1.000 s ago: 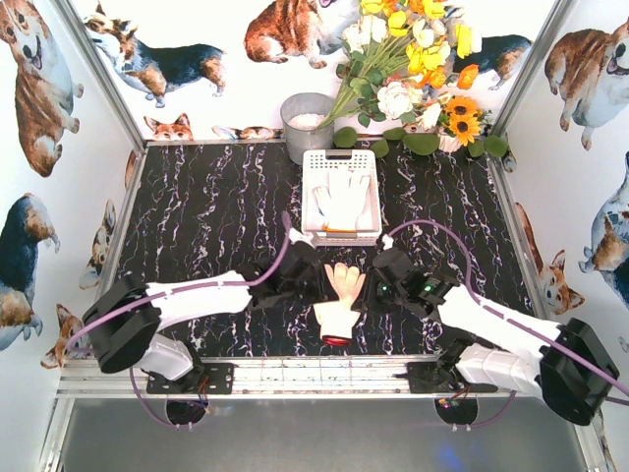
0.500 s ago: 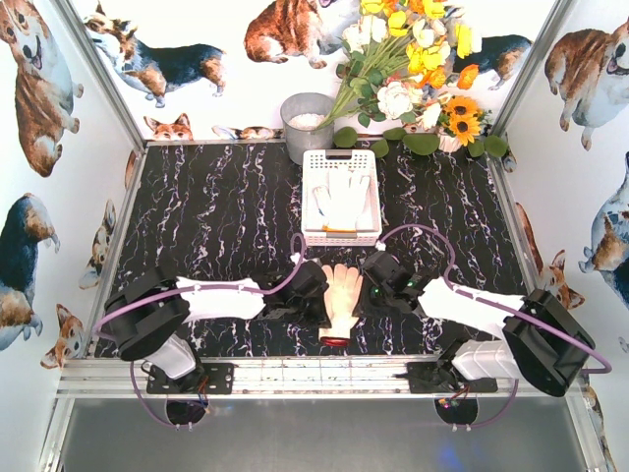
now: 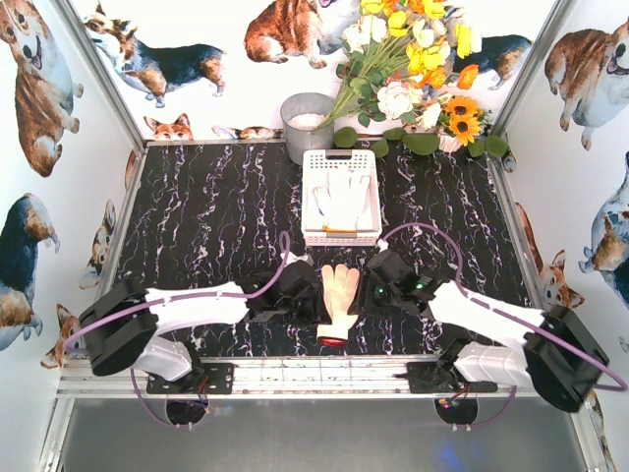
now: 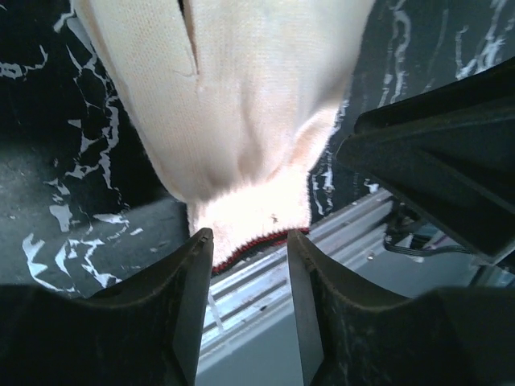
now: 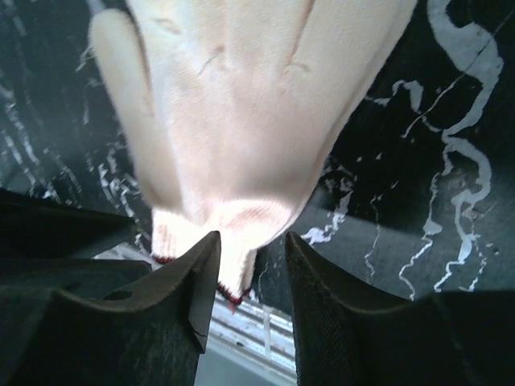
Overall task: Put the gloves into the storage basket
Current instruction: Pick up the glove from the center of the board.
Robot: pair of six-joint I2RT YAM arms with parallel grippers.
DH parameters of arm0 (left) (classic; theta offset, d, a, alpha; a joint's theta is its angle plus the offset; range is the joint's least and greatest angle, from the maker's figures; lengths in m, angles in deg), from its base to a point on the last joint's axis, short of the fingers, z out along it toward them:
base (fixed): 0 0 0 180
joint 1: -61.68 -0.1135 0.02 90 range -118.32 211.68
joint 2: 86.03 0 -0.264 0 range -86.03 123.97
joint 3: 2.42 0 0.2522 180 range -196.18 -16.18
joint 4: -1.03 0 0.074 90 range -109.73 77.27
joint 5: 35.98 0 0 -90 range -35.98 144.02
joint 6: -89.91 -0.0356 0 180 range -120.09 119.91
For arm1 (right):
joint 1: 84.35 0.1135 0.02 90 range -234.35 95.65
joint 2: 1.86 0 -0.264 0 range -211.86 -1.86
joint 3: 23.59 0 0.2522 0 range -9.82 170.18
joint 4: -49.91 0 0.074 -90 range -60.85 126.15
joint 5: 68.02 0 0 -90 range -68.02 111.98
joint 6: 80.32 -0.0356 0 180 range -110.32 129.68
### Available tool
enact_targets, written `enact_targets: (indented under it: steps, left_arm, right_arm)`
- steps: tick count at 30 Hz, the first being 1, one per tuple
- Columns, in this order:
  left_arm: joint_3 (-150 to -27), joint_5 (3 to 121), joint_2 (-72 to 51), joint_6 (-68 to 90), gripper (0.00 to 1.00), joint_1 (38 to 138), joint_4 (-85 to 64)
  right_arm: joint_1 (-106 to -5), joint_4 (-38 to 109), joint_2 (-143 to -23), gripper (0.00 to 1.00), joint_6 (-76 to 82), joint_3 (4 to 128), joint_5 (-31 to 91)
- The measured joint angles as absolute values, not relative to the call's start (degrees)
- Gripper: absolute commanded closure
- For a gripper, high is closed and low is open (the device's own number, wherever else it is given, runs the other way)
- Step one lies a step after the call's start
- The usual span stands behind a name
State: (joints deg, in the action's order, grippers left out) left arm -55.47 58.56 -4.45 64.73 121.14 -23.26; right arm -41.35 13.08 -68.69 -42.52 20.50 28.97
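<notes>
Where the black marbled table (image 3: 216, 216) meets its near metal rail (image 3: 324, 372), you have one cream glove (image 3: 341, 293) spread out flat between your two arms. Its finger end points away from the bases and its red-edged cuff (image 3: 336, 340) points toward the rail. From above you cannot tell whether it rests fully on the table.

Your left gripper (image 4: 248, 237) is at the glove's left side. In its wrist view the two dark fingers stand a narrow gap apart. The knit cuff fills that gap from one pad to the other, but this gripper is opening, not clamped on the cuff.

Your right gripper (image 5: 251, 237) is at the opposite side. Its fingers are also set close together, and a corner of the cuff reaches down between them. A dark sliver shows between the fabric and the right-hand finger, so you cannot tell whether this one is pinching.

Toward the back of the table, apart from the cream glove, sits the white storage basket (image 3: 307, 197) with lattice sides. White gloves (image 3: 344, 197) lie inside it, with an orange cuff edge at the near end.

Just behind the basket, to its left, stands a grey round metal bucket (image 3: 307, 133). To the right of that, a spray of yellow, white and orange flowers (image 3: 413, 69) leans in from the back corner.
</notes>
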Motion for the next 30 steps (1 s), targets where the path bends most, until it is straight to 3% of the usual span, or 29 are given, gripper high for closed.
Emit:
enact_targets:
  steps: [9, 22, 30]
  left_arm:
    - [-48.9, 60.2, -9.9, 69.2, 0.49, 121.1, -19.7]
    - [-41.1, 65.7, -7.8, 75.3, 0.54, 119.0, -5.9]
    - [-39.1, 68.1, -4.4, 79.2, 0.56, 119.0, 2.8]
  right_arm:
    - [-41.3, 16.4, -59.9, 0.50, -48.6, 16.1, 37.8]
    - [-39.4, 23.9, -65.0, 0.70, -55.4, 10.0, 43.2]
    - [-39.4, 25.6, -69.1, 0.76, -56.0, 10.0, 43.1]
